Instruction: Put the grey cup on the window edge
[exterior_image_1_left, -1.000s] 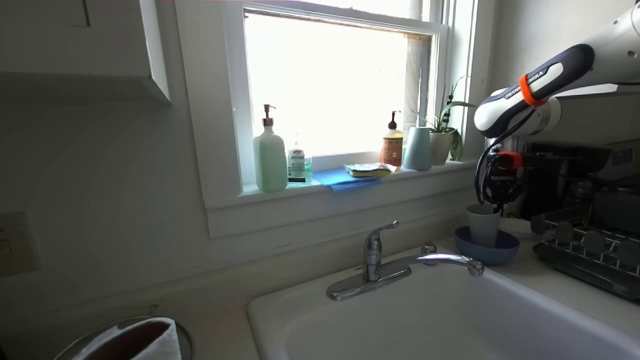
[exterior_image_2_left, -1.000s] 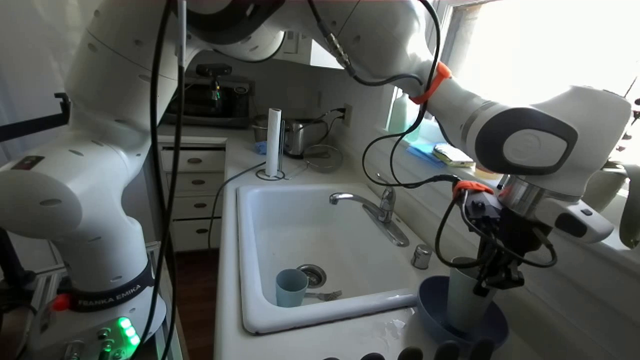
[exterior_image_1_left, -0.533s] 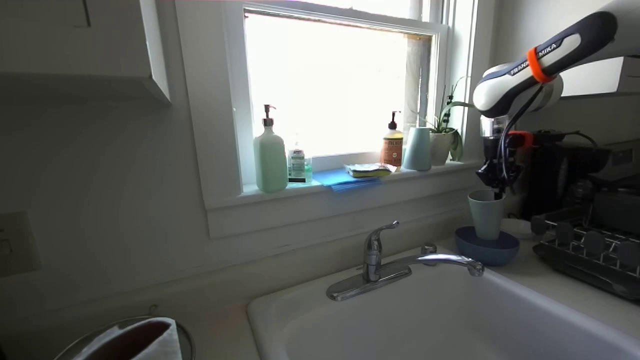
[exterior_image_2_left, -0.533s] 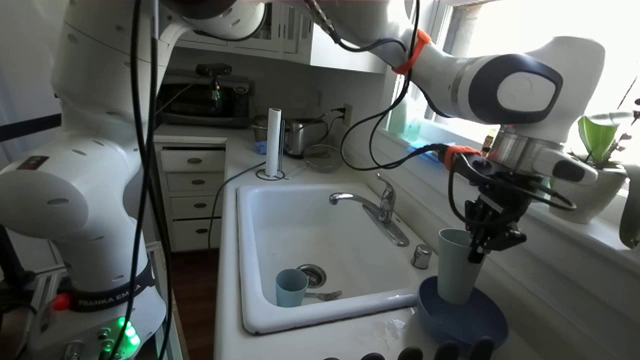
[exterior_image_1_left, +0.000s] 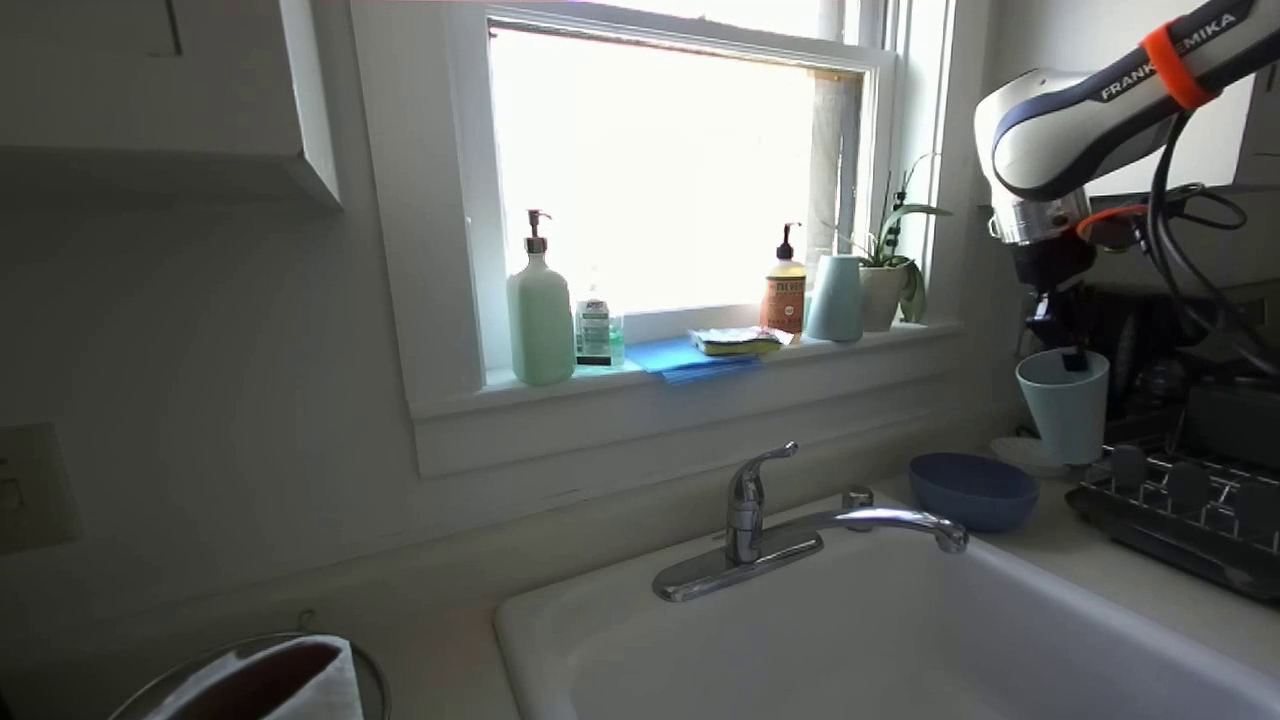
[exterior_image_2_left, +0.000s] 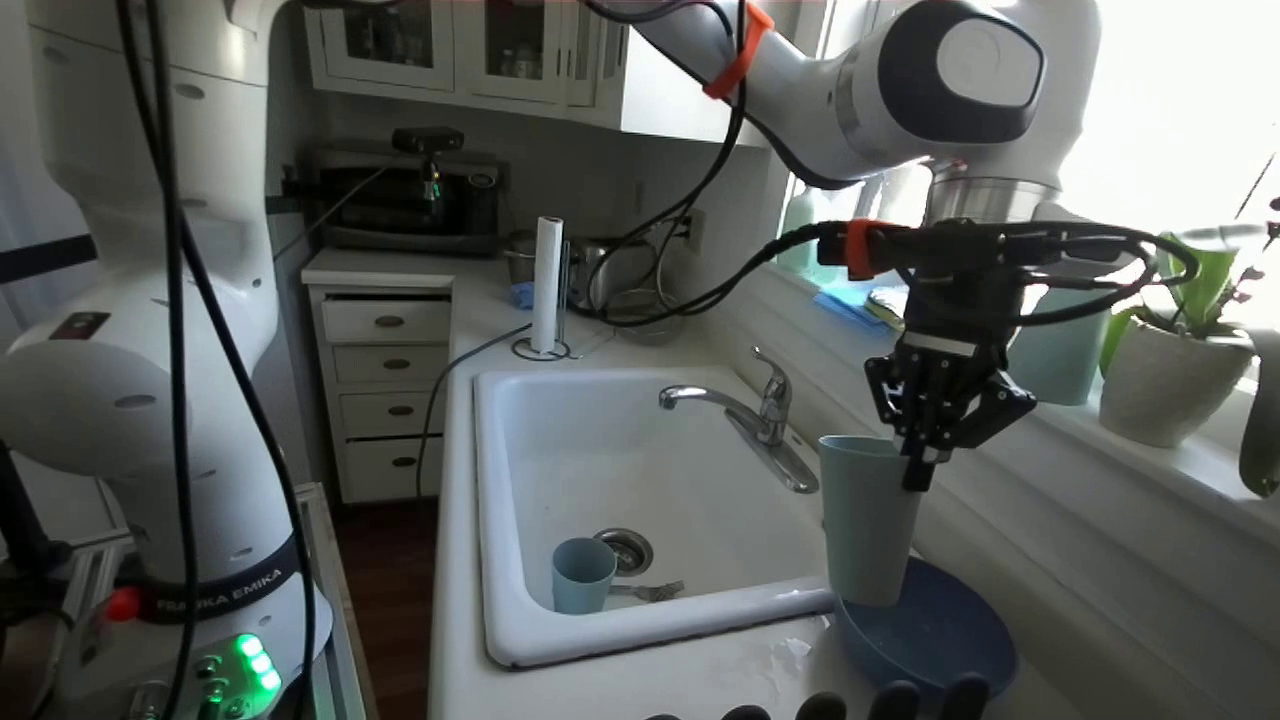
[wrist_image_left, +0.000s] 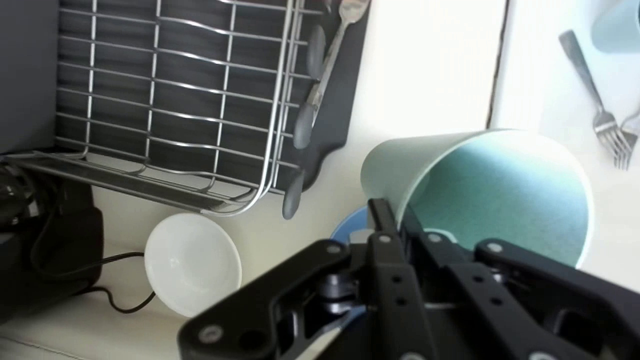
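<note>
Wrist view: showing the grey cup (wrist_image_left: 485, 195) with the jaws clamped on its wall at the rim, one inside and one outside; also showing a dish rack (wrist_image_left: 190, 105) and a white bowl (wrist_image_left: 192, 265) on the counter (wrist_image_left: 425, 85); in both exterior views, with that cup in the air, slightly tilted, near the blue bowl (exterior_image_1_left: 975, 495) and apart from the window edge (exterior_image_1_left: 935, 333); in an exterior view, with a soap bottle (exterior_image_1_left: 784, 298) and a potted plant (exterior_image_1_left: 882, 297) on that edge.

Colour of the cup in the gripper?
The cup is pale grey-green outside, more teal inside; it shows best in the wrist view.
</note>
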